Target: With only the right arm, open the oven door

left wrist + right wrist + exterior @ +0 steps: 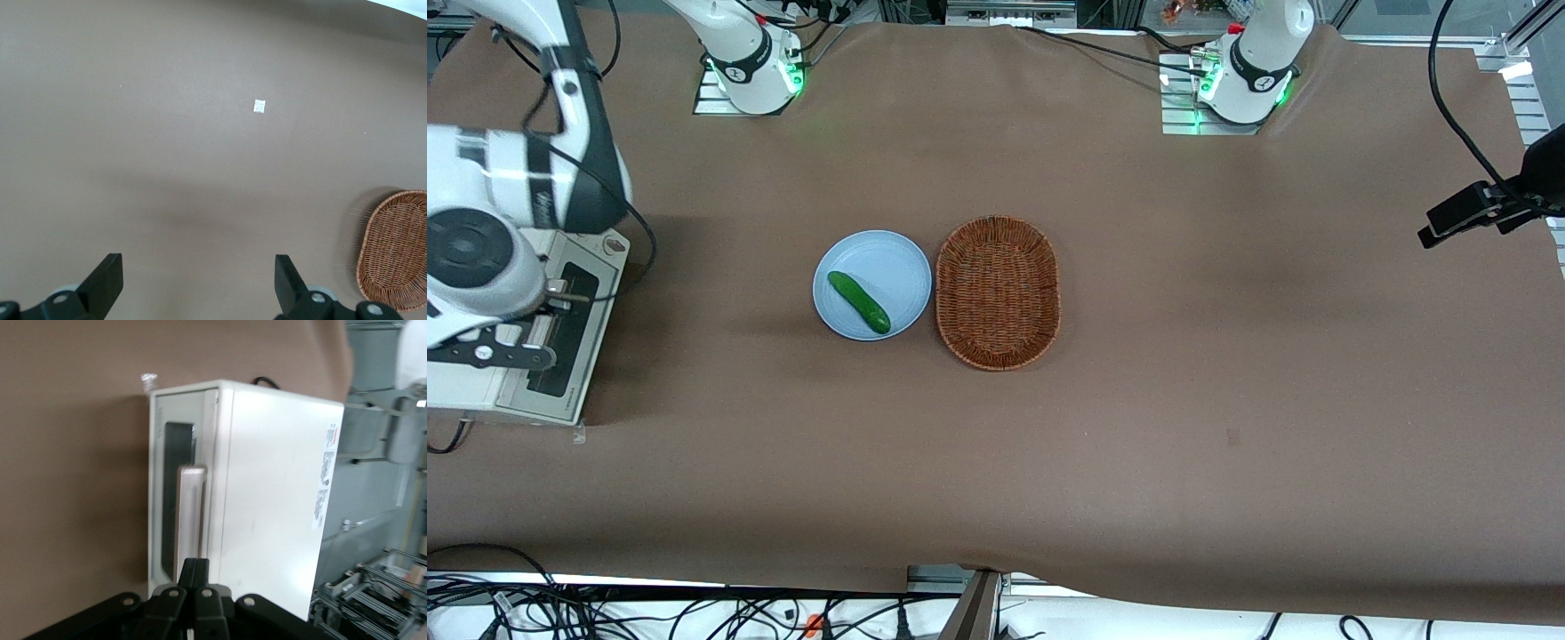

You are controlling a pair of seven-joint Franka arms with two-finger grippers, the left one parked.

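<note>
My gripper [194, 570] hangs over the toaster oven [511, 342] at the working arm's end of the counter [1138, 444], its two fingers pressed together with no gap between them, right at one end of the silver bar handle [189, 520]. Whether the fingertips touch the handle I cannot tell. The oven door [175, 513] is closed flat against the cream-white body, its dark glass window showing beside the handle. From the front, my right arm [480, 222] covers much of the oven's top, and a black cable loops down past its wrist.

Near the middle of the counter sits a pale blue plate [871, 284] with a green cucumber [858, 302] lying slantwise in it. Just beside the plate, toward the parked arm's end, is an oval wicker basket [997, 292], nothing in it, its rim almost touching the plate's. Both lie well apart from the oven. A brown cloth covers the whole counter, and a small white scrap [259, 106] lies on it in the left wrist view. Between the oven door and the plate there is only bare cloth.
</note>
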